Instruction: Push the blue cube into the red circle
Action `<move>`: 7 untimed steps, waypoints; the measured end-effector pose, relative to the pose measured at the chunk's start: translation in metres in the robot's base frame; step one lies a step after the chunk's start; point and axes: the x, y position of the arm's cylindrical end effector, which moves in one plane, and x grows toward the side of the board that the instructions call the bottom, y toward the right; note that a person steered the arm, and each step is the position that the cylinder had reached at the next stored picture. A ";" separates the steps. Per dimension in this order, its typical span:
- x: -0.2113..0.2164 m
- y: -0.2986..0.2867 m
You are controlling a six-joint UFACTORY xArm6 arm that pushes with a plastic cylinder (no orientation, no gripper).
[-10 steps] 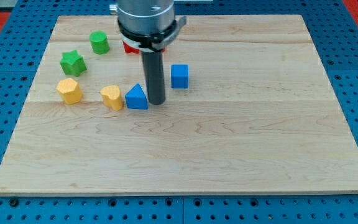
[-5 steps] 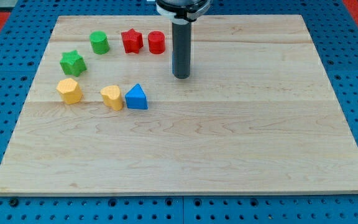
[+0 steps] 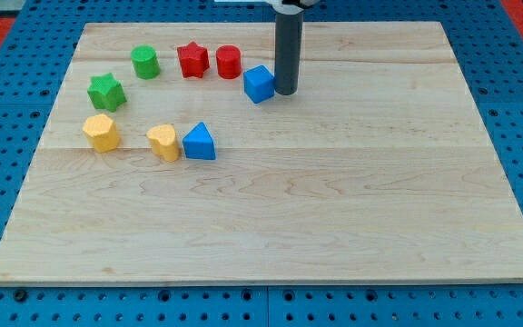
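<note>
The blue cube (image 3: 259,84) lies near the view's top, just right of and slightly below the red circle (image 3: 229,62); a small gap separates them. My tip (image 3: 285,92) stands right next to the cube's right side, touching or nearly touching it. The rod rises from there out of the view's top.
A red star (image 3: 192,60) sits left of the red circle, with a green cylinder (image 3: 145,63) further left. A green star (image 3: 106,92), a yellow hexagon (image 3: 102,133), a yellow heart-like block (image 3: 163,143) and a blue triangle (image 3: 200,143) lie on the wooden board (image 3: 334,209).
My tip swung from beside the blue triangle up and around to the cube's right side. The blue cube has shifted up and left, closer to the red circle.
</note>
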 end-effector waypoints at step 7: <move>-0.007 -0.038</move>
